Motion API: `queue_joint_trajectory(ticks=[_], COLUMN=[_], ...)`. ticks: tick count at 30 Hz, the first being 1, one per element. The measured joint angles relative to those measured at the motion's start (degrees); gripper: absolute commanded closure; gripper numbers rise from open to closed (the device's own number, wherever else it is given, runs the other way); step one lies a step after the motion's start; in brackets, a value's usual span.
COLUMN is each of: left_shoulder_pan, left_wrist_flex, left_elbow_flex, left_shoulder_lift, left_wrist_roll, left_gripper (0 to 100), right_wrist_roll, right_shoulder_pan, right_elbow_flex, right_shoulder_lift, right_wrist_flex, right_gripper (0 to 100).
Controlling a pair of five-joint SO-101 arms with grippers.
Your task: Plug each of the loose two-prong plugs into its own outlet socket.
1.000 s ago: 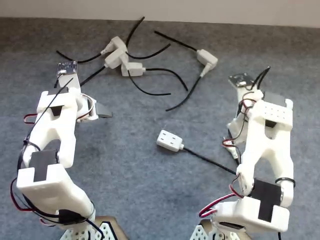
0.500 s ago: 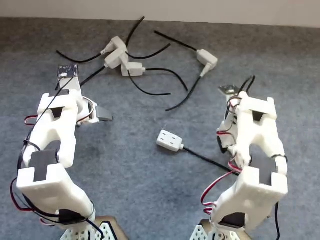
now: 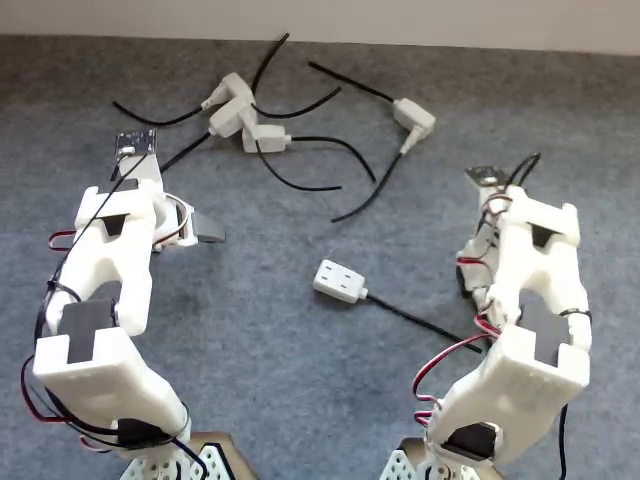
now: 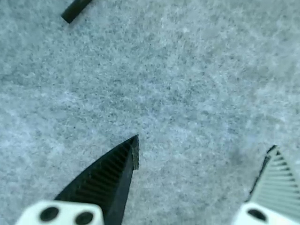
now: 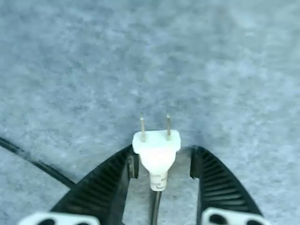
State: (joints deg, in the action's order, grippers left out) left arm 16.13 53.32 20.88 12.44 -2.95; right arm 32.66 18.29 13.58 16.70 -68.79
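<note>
Small white plastic two-prong plug (image 5: 156, 145) lying flat on grey felt surface (image 5: 70, 56) under right arm, prongs pointing away from right claw (image 5: 163, 161). Claw sitting narrowly apart, straddling plug body: one finger touching its side, other just beside with gap showing, not clamping.

Plug probably handling light, rigid and smooth, with thin black cord (image 5: 155, 206) trailing behind and likely dragging. Best hold: flat sides of body, clear of prongs.

White two-socket outlet block (image 3: 337, 281) lying centre, left of right arm. Meanwhile left claw (image 4: 205, 145) hanging wide over bare felt.
</note>
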Motion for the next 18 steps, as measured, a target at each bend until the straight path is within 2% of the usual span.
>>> queue_joint_trajectory(ticks=[10,18], left_shoulder_pan=[0.0,0.0], left_wrist_flex=[0.0,0.0], left_elbow_flex=[0.0,0.0], left_shoulder_lift=[0.0,0.0], left_wrist_roll=[0.0,0.0], left_gripper=[60,60], right_wrist_roll=[4.5,4.7], right_shoulder_pan=[9.0,10.3], right_elbow_flex=[-5.4,-14.7], right_shoulder_lift=[0.2,0.2], right_wrist_flex=[1.1,-8.3], right_gripper=[78.9,78.9])
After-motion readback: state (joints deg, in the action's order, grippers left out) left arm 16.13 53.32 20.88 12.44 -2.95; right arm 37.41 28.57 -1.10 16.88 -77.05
